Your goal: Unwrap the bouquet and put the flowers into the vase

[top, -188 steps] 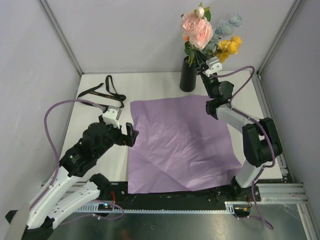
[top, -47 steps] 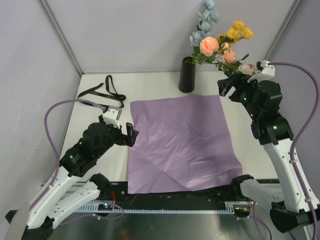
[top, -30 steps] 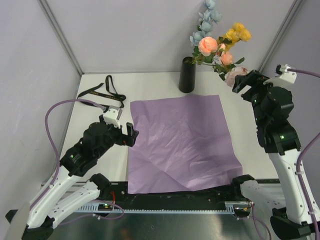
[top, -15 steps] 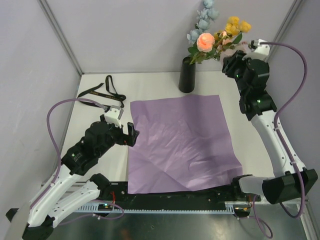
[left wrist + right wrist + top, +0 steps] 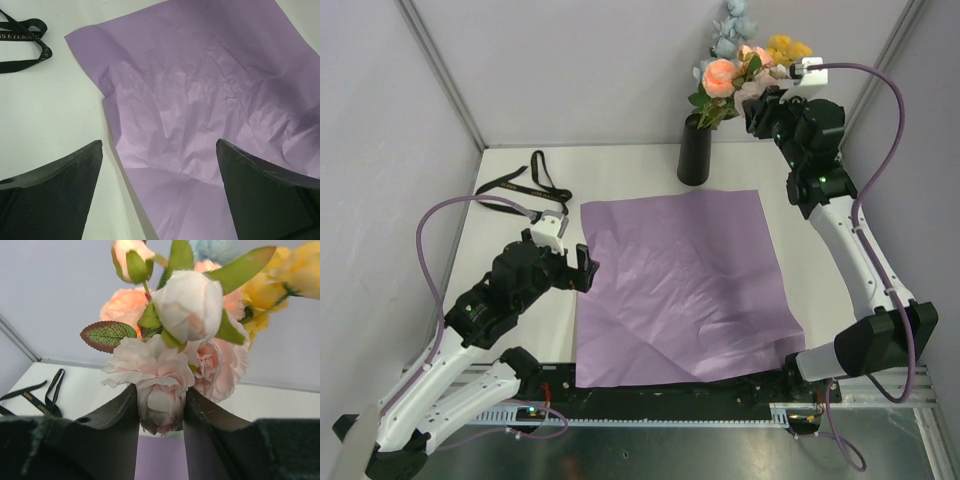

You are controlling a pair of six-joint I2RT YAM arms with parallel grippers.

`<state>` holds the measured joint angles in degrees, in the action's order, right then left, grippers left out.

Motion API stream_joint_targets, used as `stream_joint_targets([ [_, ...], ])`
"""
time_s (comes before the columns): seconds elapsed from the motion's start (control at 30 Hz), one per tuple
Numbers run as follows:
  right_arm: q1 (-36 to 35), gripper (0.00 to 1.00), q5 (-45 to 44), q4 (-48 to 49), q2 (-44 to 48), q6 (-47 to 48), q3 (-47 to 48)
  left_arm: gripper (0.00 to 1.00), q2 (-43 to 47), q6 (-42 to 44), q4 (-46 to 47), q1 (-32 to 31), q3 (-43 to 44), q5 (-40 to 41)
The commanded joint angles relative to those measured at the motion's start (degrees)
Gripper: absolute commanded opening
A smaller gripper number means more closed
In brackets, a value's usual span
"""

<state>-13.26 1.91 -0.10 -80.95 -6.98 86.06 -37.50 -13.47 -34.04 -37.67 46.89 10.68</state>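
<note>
The bouquet is unwrapped. The flowers (image 5: 722,76), peach-pink, yellow and pale blue, stand with their stems in the black vase (image 5: 695,155) at the back of the table. My right gripper (image 5: 761,103) is raised beside the blooms, shut on a pale pink rose (image 5: 161,374); in the right wrist view both fingers press the sides of the rose at the right gripper (image 5: 160,390). My left gripper (image 5: 576,266) hangs open over the left edge of the purple paper (image 5: 200,90), and nothing lies between its fingers at the left gripper (image 5: 159,144).
The purple paper (image 5: 680,280) lies flat across the middle of the table. A black ribbon (image 5: 532,182) lies loose at the back left, also seen as the ribbon (image 5: 25,45). Grey walls enclose the table.
My right arm has moved a little at the flowers and its jaws, fully shut before, now have the pale pink rose between them. The left arm has not moved.
</note>
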Motion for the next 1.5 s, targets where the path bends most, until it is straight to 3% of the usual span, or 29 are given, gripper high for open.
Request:
stream_joint_targets([
  [0.0, -0.1, 0.4, 4.6, 2.0, -2.9, 2.4, 2.6, 1.0, -0.1, 0.6, 0.7, 0.5, 0.8, 0.9],
  [0.33, 0.1, 0.43, 4.4, -2.7, -6.8, 2.3, 6.5, 1.0, 0.0, 0.6, 0.6, 0.5, 0.7, 1.0],
  [0.4, 0.1, 0.51, 3.3, -5.6, -6.0, 1.6, 8.0, 1.0, 0.1, 0.6, 0.7, 0.5, 0.7, 1.0],
  [0.63, 0.0, 0.93, -1.6, -17.1, 3.3, -3.2, 5.9, 1.0, 0.6, 0.5, 0.7, 0.5, 0.8, 1.0],
  [0.7, 0.1, 0.98, -1.8, -19.6, 6.8, -4.7, 3.8, 1.0, 0.6, 0.5, 0.8, 0.5, 0.8, 0.8],
  [1.13, -0.5, 0.99, 8.7, -31.7, 28.4, -16.1, -12.2, 1.0, -0.6, 0.0, 0.9, 0.5, 6.2, -1.2],
  [1.47, -2.3, 0.99, 4.4, -40.0, 40.6, -18.8, -23.4, 1.0, 0.9, 0.3, 1.5, 0.5, 14.9, -1.0],
])
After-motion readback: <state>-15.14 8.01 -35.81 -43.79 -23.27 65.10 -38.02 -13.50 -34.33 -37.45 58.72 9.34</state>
